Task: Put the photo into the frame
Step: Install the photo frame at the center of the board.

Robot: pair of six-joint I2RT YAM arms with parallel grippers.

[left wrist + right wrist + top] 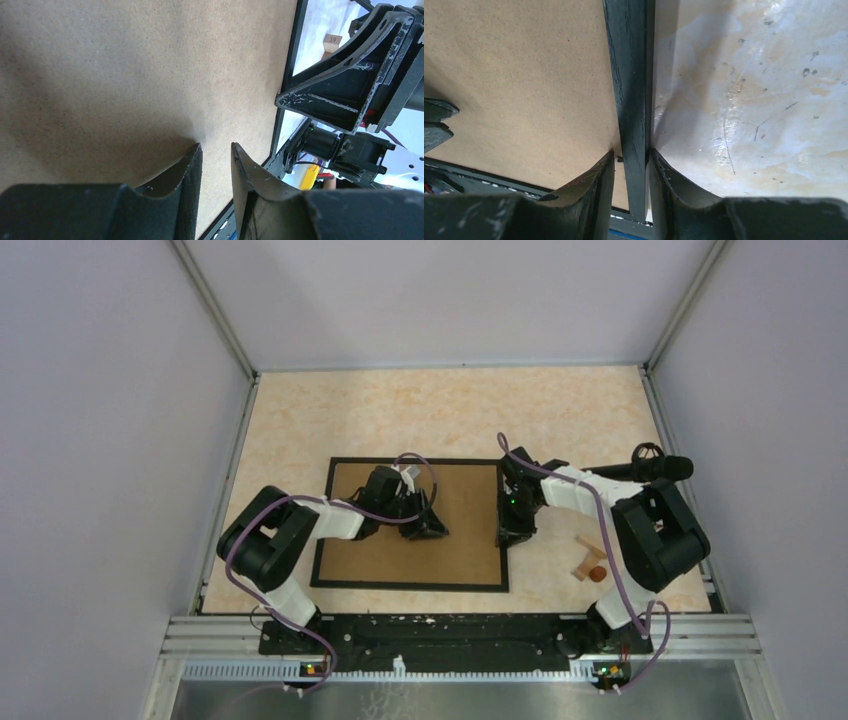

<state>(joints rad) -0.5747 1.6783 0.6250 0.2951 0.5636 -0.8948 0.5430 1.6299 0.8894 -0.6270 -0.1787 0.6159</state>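
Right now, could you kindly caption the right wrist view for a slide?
Right hand straddles the frame at its black border.

We are counting one frame (400,585) holding one brown backing board (460,540), two arms, the left arm (335,520) and the right arm (570,490), and two grippers, the left gripper (216,150) and the right gripper (631,155). Near the table's (400,410) right edge we are counting one orange round piece (597,574) beside wooden pieces (586,556), number unclear.

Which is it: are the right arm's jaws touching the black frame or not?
Touching. The right wrist view shows the right gripper straddling the frame, one jaw against the side of its black rail.
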